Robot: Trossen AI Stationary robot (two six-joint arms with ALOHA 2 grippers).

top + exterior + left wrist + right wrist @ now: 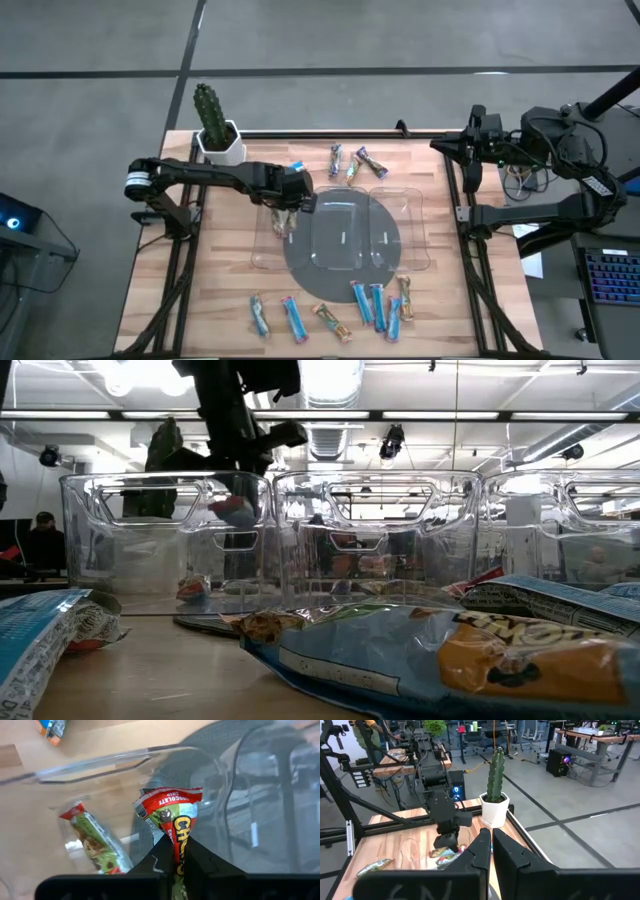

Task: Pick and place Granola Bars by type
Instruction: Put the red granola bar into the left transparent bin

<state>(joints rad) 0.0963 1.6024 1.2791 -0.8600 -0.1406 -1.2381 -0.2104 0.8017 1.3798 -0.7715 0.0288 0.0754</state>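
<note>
Even, bright light falls from ceiling tube lamps (330,390), leaving only soft shadows on the desk (200,290). The clear tray (370,540) throws pale glare and reflections. In the low view the nearest wrappers (440,650) blur (too close to the lens); the room behind is hazy.

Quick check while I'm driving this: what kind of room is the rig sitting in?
Probably a robotics lab or open workshop, not a home. The right wrist view shows more wooden-topped benches with another dark arm behind the potted cactus, on a concrete floor. The low view shows strip ceiling lights.
</note>
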